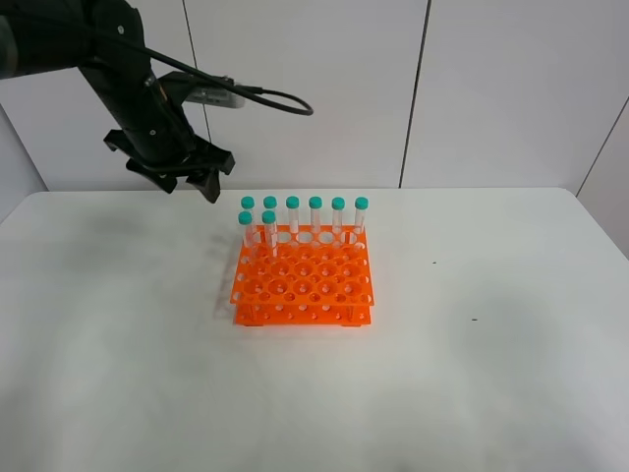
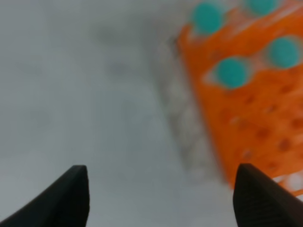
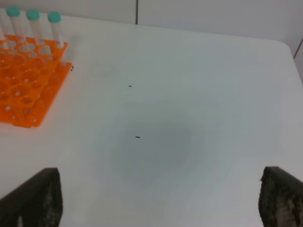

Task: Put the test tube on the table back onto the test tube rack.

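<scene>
The orange test tube rack [image 1: 303,280] stands in the middle of the white table [image 1: 491,393]. Several teal-capped tubes [image 1: 315,216] stand upright along its back row, and two stand in the second row. No tube lies on the table in any view. My left gripper [image 1: 189,185] hangs open and empty above the table, behind and left of the rack. The left wrist view shows its jaws wide apart [image 2: 163,203] with the rack corner [image 2: 255,118] blurred beyond. My right gripper [image 3: 156,203] is open and empty, right of the rack [image 3: 23,85]; it is out of the exterior view.
A white panelled wall [image 1: 413,88] stands behind the table. Two small dark specks [image 1: 434,263] [image 1: 474,319] mark the tabletop right of the rack. A black cable [image 1: 265,95] loops off the left arm.
</scene>
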`<state>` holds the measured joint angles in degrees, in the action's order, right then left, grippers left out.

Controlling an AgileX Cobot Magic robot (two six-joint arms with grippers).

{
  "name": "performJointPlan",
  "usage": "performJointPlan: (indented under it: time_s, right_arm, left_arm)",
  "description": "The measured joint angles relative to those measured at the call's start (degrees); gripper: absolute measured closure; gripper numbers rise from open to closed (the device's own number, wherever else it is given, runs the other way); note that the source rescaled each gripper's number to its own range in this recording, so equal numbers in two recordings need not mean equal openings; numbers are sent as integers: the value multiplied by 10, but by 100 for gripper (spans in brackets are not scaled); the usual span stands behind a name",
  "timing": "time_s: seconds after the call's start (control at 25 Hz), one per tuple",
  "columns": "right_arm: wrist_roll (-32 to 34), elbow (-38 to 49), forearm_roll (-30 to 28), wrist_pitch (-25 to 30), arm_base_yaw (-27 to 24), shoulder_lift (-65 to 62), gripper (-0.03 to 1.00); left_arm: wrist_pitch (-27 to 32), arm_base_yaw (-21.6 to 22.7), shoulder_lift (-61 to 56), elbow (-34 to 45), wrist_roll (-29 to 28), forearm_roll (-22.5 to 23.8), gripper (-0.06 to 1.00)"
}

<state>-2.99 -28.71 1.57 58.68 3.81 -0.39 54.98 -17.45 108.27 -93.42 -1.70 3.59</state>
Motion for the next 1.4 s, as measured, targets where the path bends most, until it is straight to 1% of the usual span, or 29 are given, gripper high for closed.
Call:
performJointPlan:
  time_s: [0.16, 0.32, 0.4, 0.56, 0.68, 0.8, 0.92, 1.04, 1.32, 1.4]
  right_arm:
    - [0, 0, 0, 0, 0, 0, 6]
    - [0, 0, 0, 0, 0, 0, 6]
    - [0, 0, 0, 0, 0, 0, 6]
    - [0, 0, 0, 0, 0, 0, 6]
    - [0, 0, 0, 0, 0, 0, 6]
    - [0, 0, 0, 0, 0, 0, 6]
    - [0, 0, 0, 0, 0, 0, 6]
    - [0, 0, 0, 0, 0, 0, 6]
    - [0, 0, 0, 0, 0, 0, 6]
    - [0, 0, 0, 0, 0, 0, 6]
  left_arm:
    - [47, 70, 18, -1, 1, -3, -6]
    - [94, 129, 18, -2, 1, -3, -6]
    - [122, 148, 18, -2, 1, -4, -6]
    - [124, 167, 17, 0, 1, -24, -6]
    - [124, 167, -2, 34, 9, -40, -6]
    - [124, 167, -41, 93, 17, -41, -6]
    - [124, 167, -95, 169, 17, -31, -6]
    - [124, 167, -169, 265, 21, -30, -6]
    - [124, 167, -406, 506, 22, -29, -6]
    - [124, 167, -485, 563, 22, -28, -6]
